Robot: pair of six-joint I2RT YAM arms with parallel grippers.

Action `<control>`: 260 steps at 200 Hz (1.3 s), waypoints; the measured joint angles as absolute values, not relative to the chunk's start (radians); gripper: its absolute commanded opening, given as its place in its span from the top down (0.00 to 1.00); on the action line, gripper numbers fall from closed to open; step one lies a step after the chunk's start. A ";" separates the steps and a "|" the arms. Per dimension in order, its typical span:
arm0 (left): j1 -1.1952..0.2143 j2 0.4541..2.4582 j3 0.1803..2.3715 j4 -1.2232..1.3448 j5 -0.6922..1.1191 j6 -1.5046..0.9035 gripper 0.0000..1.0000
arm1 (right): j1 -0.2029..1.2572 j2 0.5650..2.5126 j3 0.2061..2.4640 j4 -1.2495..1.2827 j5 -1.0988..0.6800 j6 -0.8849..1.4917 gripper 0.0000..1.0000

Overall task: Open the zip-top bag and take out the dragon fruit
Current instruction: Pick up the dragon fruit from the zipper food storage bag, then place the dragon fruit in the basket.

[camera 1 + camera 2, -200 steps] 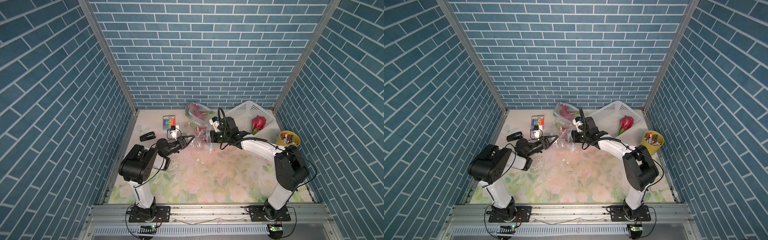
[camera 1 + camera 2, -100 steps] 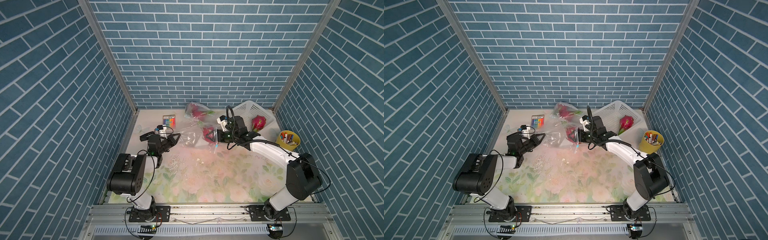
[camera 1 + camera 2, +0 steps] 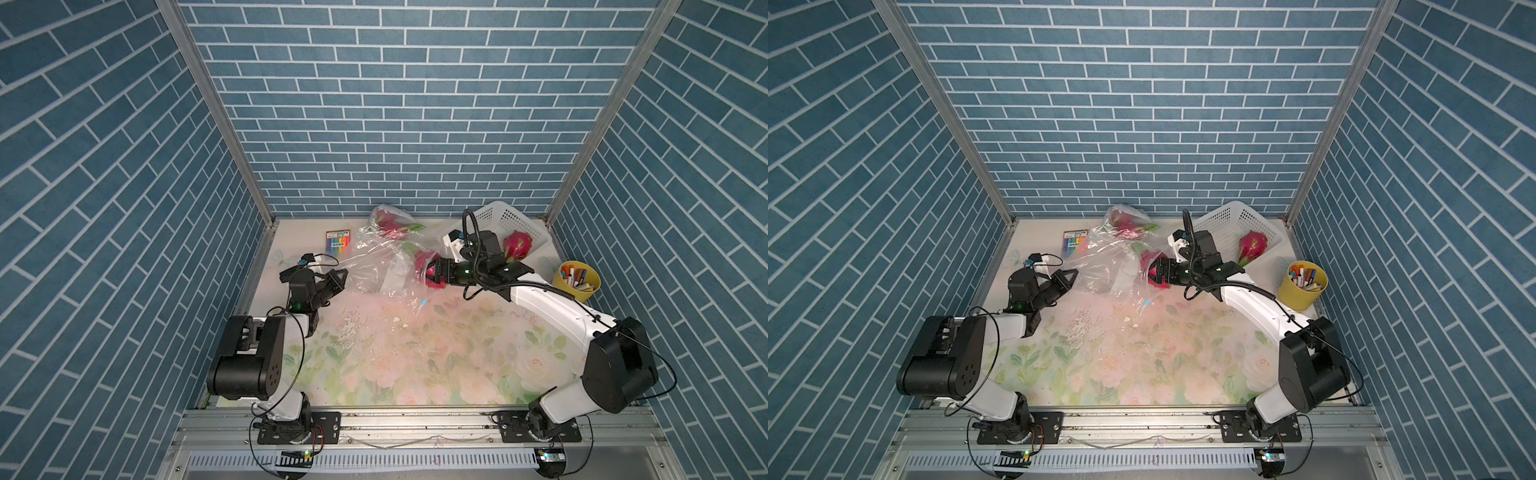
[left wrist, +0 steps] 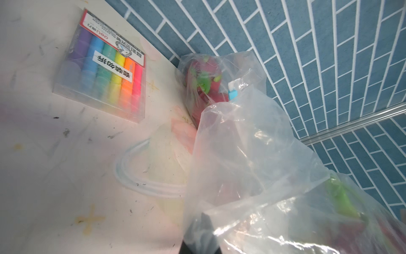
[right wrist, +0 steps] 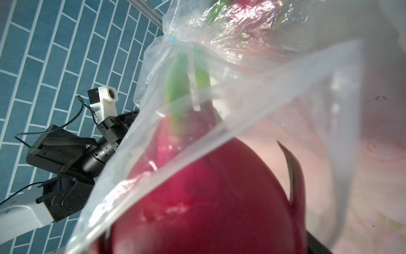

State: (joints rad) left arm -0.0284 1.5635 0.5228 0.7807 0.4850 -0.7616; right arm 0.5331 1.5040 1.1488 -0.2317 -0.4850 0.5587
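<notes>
While I watch from the near rail, left claw (image 3: 338,277): pinched tight on the end of the near bag (image 3: 374,270) away from its mouth.
Near bag: clear zip-top, mouth open toward the right arm, stretched between the two claws, belly on the tabletop (image 3: 415,353).
Right claw (image 3: 434,274): jaws wide, wrapped round the held dragon fruit (image 5: 208,198).
Held dragon fruit: partway out of the mouth. The bag rim lies across it in the right wrist view.
Key relation: fruit sits inside the right claw, long axis roughly along that claw's reach. Its green tuft end points deeper into the bag, toward the left claw.
My read: the way out runs away from the left claw, toward the basket (image 3: 503,214). The right arm has the fruit and the left only anchors.
Risk, my guess: the rim may drag along with the fruit.
Basket dragon fruit (image 3: 517,245): lying in the white basket, just beyond the right claw.
Far bag (image 4: 241,66): second clear bag by the back wall, far dragon fruit (image 4: 202,79) inside.
Count, fruit: three I can make out, one held, one in the basket, one in the far bag. Whether the far bag holds more, I cannot tell.
Count, other: two bags, two claws, one basket, one yellow cup (image 3: 579,286) of markers, one highlighter pack (image 3: 337,242).
</notes>
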 measured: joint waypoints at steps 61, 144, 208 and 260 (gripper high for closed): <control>-0.010 1.525 0.523 0.736 0.440 -0.733 1.00 | 0.471 1.393 1.144 -0.335 -0.441 0.507 0.11; -0.059 1.477 0.523 0.707 0.448 -0.682 1.00 | 0.319 1.289 1.137 -0.439 -0.254 0.426 0.10; -0.127 1.473 0.532 0.694 0.481 -0.618 1.00 | 0.217 1.491 1.225 -0.407 0.000 0.367 0.09; -0.162 1.473 0.539 0.685 0.499 -0.592 1.00 | 0.180 1.831 1.444 -0.372 0.143 0.362 0.09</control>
State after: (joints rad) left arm -0.1616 1.4734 0.5388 0.6853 0.4992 -0.5922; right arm 0.1799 1.8309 1.4445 -0.3717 0.1429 0.3618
